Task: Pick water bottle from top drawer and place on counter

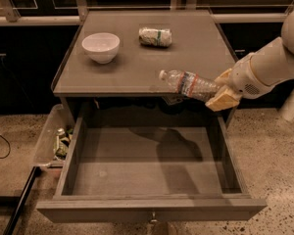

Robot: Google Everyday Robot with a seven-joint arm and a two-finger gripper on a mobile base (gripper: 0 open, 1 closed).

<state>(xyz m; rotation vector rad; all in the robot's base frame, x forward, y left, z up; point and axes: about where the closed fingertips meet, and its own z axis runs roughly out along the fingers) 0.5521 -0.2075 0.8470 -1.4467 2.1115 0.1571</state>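
My gripper (pixel 220 92) is at the right, shut on the base end of the water bottle (pixel 186 84). The clear bottle lies nearly level in the air, its white cap pointing left, over the front right edge of the counter (pixel 137 62). The top drawer (pixel 147 165) stands pulled open below, with nothing in it but the shadow of bottle and arm. My white arm reaches in from the right edge of the view.
A white bowl (pixel 101 46) stands at the counter's back left. A white-and-green wrapped packet (pixel 155 36) lies at the back middle. A clear plastic bin (pixel 56 141) with small items sits on the floor left of the drawer.
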